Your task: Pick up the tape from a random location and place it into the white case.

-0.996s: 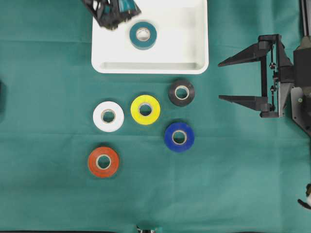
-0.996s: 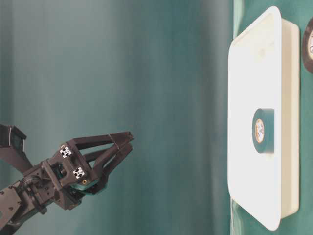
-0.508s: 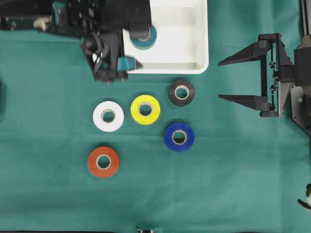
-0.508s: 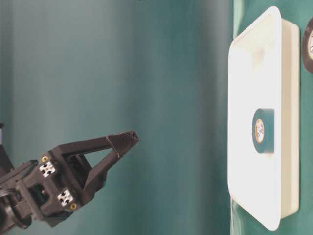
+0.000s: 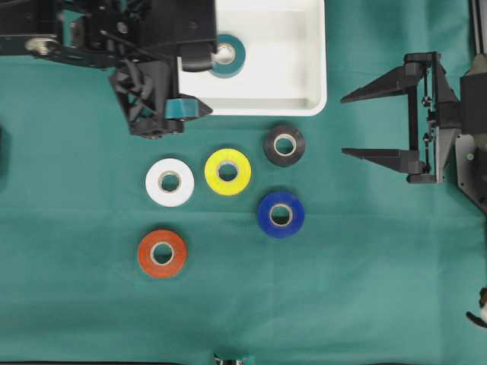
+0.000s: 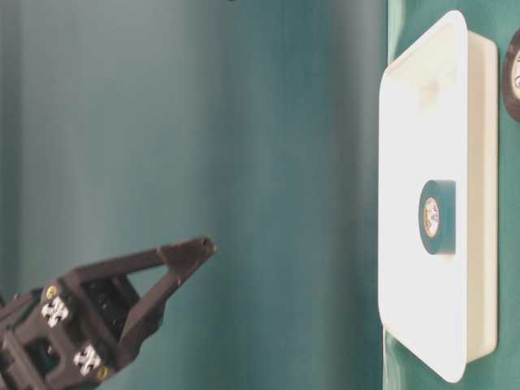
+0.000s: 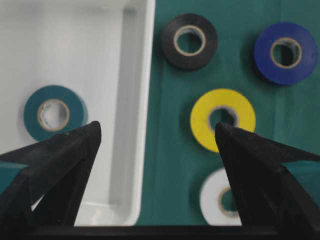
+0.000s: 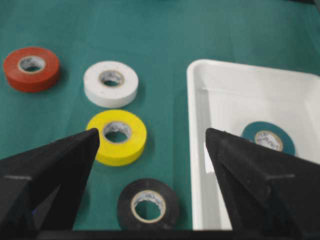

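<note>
Six tape rolls, one white case (image 5: 312, 84), two grippers.

One teal tape (image 5: 226, 55) lies flat inside the case at the cloth's far edge. Five on the green cloth (image 5: 365, 289): black (image 5: 284, 144), yellow (image 5: 227, 171), white (image 5: 169, 182), blue (image 5: 280, 214), orange (image 5: 161, 253). Left gripper (image 5: 163, 118) spread wide, empty, over the case's near-left corner. Right gripper (image 5: 365, 125) wide, empty, right edge.

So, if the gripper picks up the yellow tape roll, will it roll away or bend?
The yellow tape roll lies flat on the green cloth, so it probably will not roll. It looks like a thick wound ring, likely stiff. Set on its edge, it could roll.
</note>
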Action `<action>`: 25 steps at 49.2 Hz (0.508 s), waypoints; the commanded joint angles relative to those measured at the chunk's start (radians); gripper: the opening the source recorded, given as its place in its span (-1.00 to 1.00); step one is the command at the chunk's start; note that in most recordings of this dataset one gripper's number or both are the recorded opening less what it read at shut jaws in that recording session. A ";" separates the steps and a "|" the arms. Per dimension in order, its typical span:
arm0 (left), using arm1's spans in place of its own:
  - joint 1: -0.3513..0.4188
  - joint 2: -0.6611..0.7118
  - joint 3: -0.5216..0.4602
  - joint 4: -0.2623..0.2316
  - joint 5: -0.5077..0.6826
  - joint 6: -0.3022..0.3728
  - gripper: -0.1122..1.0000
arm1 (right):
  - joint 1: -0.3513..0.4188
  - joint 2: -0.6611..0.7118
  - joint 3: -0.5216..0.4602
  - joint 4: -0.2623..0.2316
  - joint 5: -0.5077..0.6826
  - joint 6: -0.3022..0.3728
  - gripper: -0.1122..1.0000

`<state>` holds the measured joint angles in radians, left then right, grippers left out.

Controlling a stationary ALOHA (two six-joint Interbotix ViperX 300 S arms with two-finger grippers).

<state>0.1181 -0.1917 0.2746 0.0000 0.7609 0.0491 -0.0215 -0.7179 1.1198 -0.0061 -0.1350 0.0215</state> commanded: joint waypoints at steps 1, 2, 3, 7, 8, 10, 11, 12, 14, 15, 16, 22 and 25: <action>-0.002 -0.055 0.012 0.002 -0.012 0.000 0.98 | 0.000 0.002 -0.028 0.002 -0.005 0.002 0.81; -0.002 -0.063 0.021 0.002 -0.014 0.000 0.98 | 0.000 0.002 -0.028 0.002 -0.005 0.002 0.81; -0.002 -0.071 0.029 0.002 -0.017 0.000 0.98 | 0.000 0.002 -0.028 0.002 -0.005 0.002 0.81; -0.002 -0.107 0.071 0.002 -0.025 0.000 0.98 | 0.000 0.002 -0.028 0.002 -0.005 0.002 0.81; -0.002 -0.123 0.086 0.002 -0.028 0.000 0.98 | 0.000 0.002 -0.029 0.003 -0.005 0.002 0.81; -0.002 -0.144 0.110 0.002 -0.035 0.000 0.98 | 0.000 0.002 -0.029 0.002 -0.006 0.003 0.81; -0.002 -0.153 0.121 0.002 -0.041 0.000 0.98 | 0.000 0.002 -0.029 0.002 -0.005 0.002 0.81; -0.002 -0.166 0.133 0.002 -0.046 0.000 0.98 | 0.000 0.002 -0.029 0.002 -0.005 0.002 0.81; -0.002 -0.189 0.160 0.002 -0.060 0.000 0.98 | 0.000 0.002 -0.031 0.003 -0.005 0.002 0.81; -0.002 -0.201 0.172 0.002 -0.067 0.000 0.98 | 0.000 0.002 -0.031 0.003 -0.005 0.002 0.81; -0.002 -0.215 0.186 0.003 -0.075 0.000 0.98 | 0.000 0.002 -0.031 0.003 -0.005 0.002 0.81; -0.002 -0.304 0.267 0.002 -0.127 0.000 0.98 | 0.000 0.002 -0.031 0.003 -0.006 0.002 0.81; -0.002 -0.353 0.304 0.002 -0.147 0.000 0.98 | 0.000 0.002 -0.031 0.003 -0.005 0.003 0.81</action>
<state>0.1181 -0.4786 0.5522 0.0015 0.6458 0.0491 -0.0230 -0.7179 1.1167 -0.0061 -0.1365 0.0215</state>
